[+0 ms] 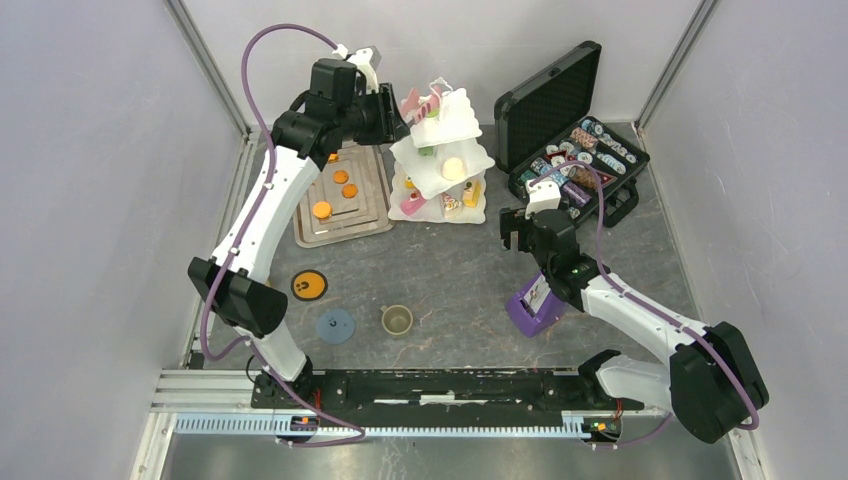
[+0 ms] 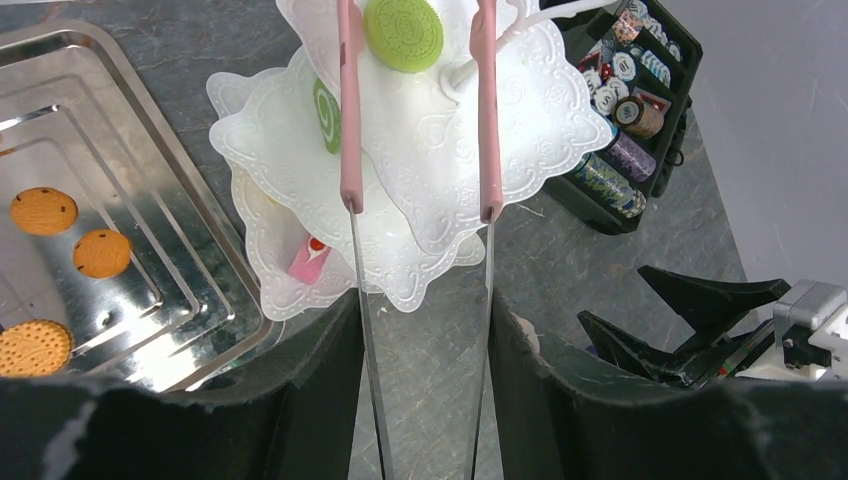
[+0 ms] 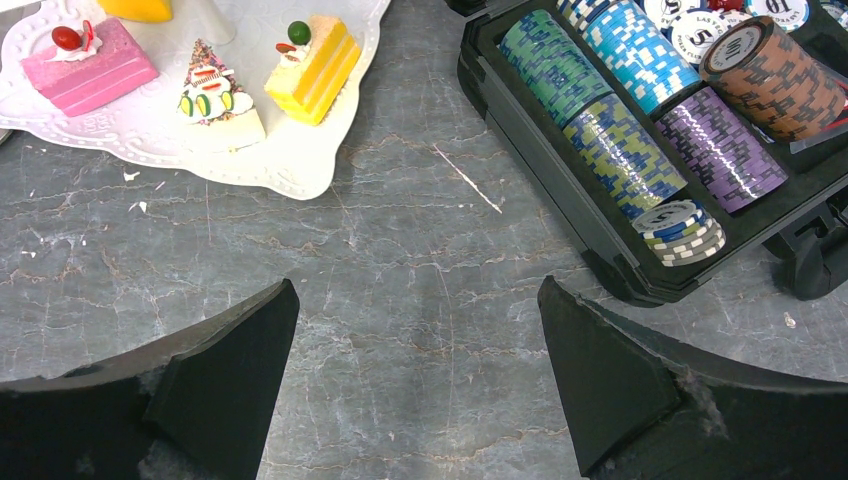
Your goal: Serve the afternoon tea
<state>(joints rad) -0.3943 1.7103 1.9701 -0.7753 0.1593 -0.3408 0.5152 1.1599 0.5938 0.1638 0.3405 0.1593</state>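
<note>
The white three-tier stand (image 1: 452, 142) stands at the back centre. My left gripper (image 1: 385, 115) is part open around metal tongs with pink tips (image 2: 350, 130), which reach over the stand's top tiers (image 2: 450, 130). The tong tips are apart, with a green cookie (image 2: 403, 33) lying between them on the top tier. A green swirl pastry (image 2: 327, 115) and a pink cake (image 2: 310, 258) sit on lower tiers. My right gripper (image 1: 515, 228) is open and empty above bare table, right of the stand. An olive cup (image 1: 397, 320) and two coasters (image 1: 309, 285) (image 1: 335, 325) lie near the front. No yellow mug is clearly visible.
A steel tray (image 1: 372, 205) left of the stand holds orange cookies (image 2: 43, 210). The open black case of poker chips (image 1: 575, 160) is at the back right. A purple card holder (image 1: 535, 300) stands by my right arm. The bottom tier (image 3: 290, 160) holds pink (image 3: 90, 65), cream (image 3: 215, 100) and yellow (image 3: 313, 55) cakes.
</note>
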